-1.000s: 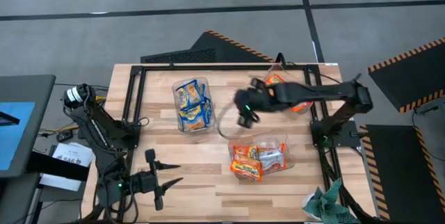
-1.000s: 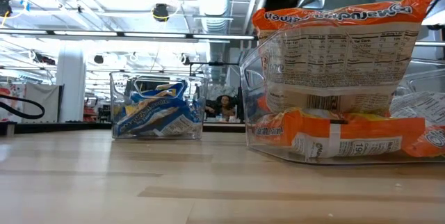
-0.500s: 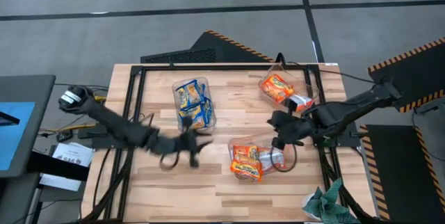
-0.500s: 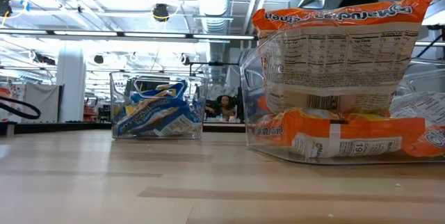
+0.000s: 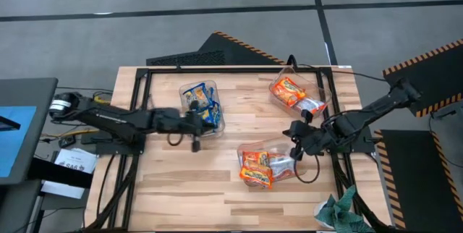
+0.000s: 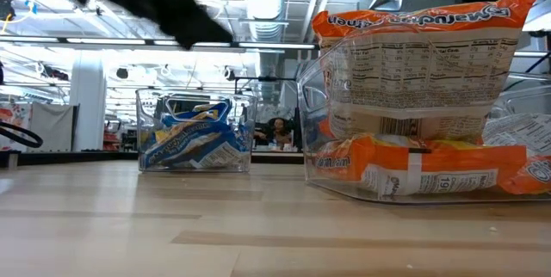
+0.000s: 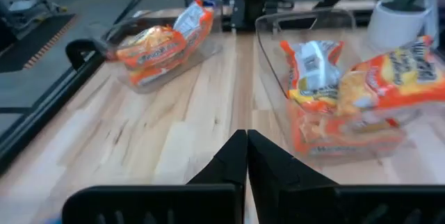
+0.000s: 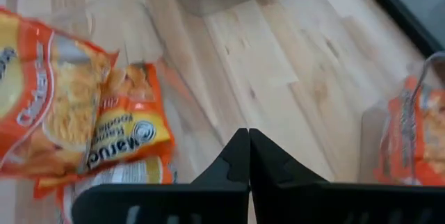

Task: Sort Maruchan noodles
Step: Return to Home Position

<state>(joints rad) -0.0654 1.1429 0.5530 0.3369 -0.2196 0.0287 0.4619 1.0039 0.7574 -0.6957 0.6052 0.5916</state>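
Maruchan noodles lie sorted in three clear bins. Yellow-and-blue packets (image 5: 200,107) fill the far-left bin (image 6: 196,135). Orange-red packets (image 5: 291,92) lie in the far-right bin (image 7: 156,43). Orange and silver-white packets (image 5: 264,166) lie in the near bin (image 6: 422,105), one standing upright against its wall. My left gripper (image 5: 195,130) hovers shut beside the near end of the yellow-and-blue bin and holds nothing (image 7: 247,158). My right gripper (image 5: 293,137) is shut and holds nothing (image 8: 248,158). It hangs just past the near bin's far right corner.
A black frame rail (image 5: 141,95) runs along the table's left, far and right sides. A green plant in a white pot stands at the near right corner. Bare wood (image 5: 181,182) spreads across the near left part of the table and between the bins.
My left gripper has swung from the near left corner toward the table's middle and far edge, ending beside the yellow-and-blue bin, and has shut. My right gripper has drawn back from the table's middle toward the right edge, sinking by the near bin, and has shut. The packets have stayed put.
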